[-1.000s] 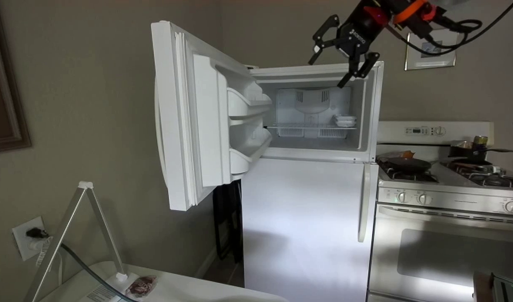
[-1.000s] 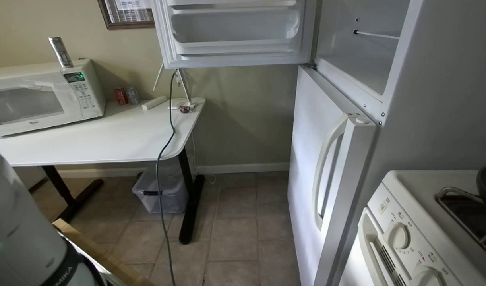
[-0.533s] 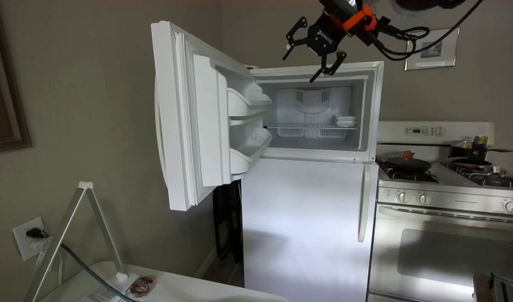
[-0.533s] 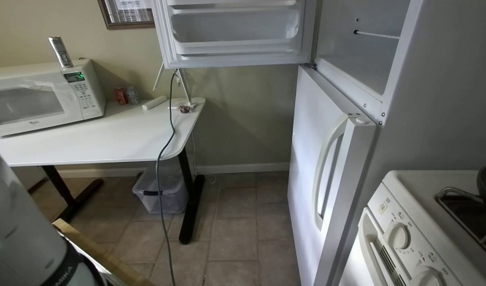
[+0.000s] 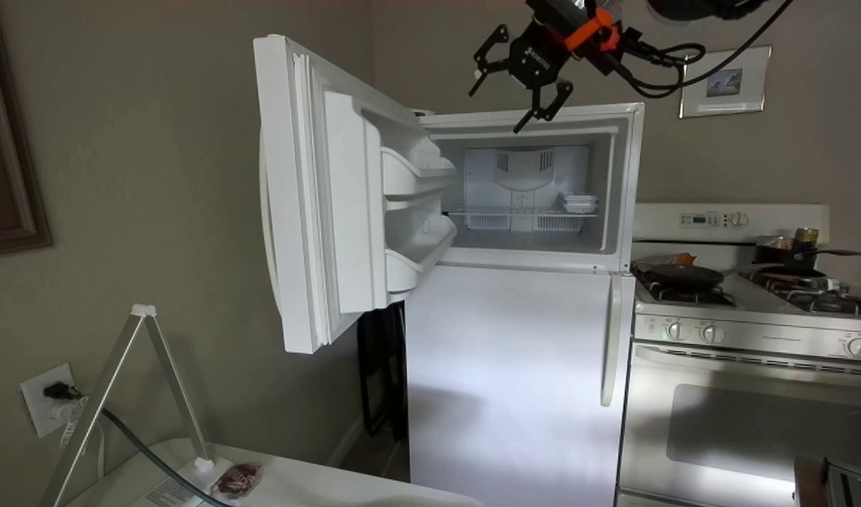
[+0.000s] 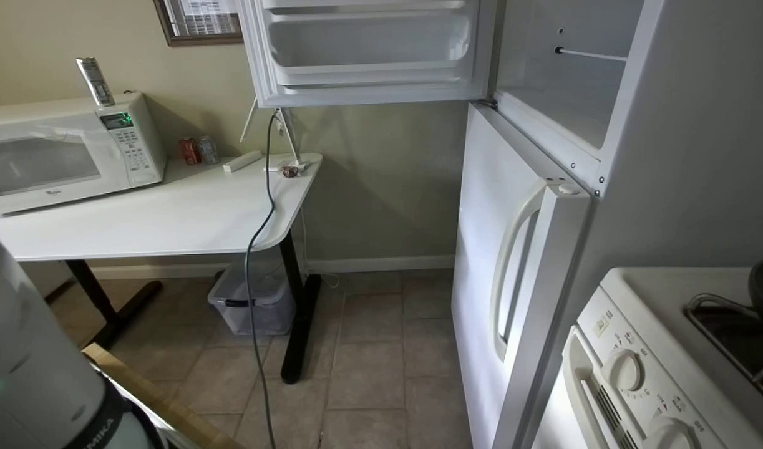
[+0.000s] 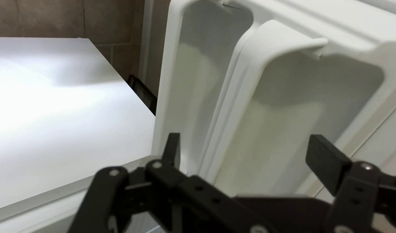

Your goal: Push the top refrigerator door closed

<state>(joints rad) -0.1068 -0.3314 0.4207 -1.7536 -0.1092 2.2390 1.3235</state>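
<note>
Standing on the white table (image 5: pixel 317 482) at lower left in an exterior view, a metal stand (image 5: pixel 175 387) is apart from the top refrigerator door (image 5: pixel 353 204), with wall (image 5: pixel 155 176) showing between. Door is wide open, swung out from the freezer compartment (image 5: pixel 522 241), moulded shelves (image 5: pixel 405 176) facing right; its free edge is at left, the long handle (image 5: pixel 267 225) just beyond. In both exterior views its hinge side meets the compartment's left edge; wall, then tile floor (image 6: pixel 369 349), shows below its lower edge in an exterior view. Next right, the gripper (image 5: pixel 495 110) hangs high, tilted down-left; a strip of wall separates it from the door's top edge, and one fingertip (image 5: pixel 522 122) visually overlaps the compartment's top rim, contact not determinable. Wrist view: fingers (image 7: pixel 327 161) spread wide, nothing held, door shelves beyond; depth to the shelves cannot be judged. Under the compartment, the lower door (image 5: pixel 514 366) is closed, its own handle (image 5: pixel 612 345) along the right edge. Stove (image 5: pixel 782 331) stands at far right, just beside that edge; touching or not, cannot tell.
</note>
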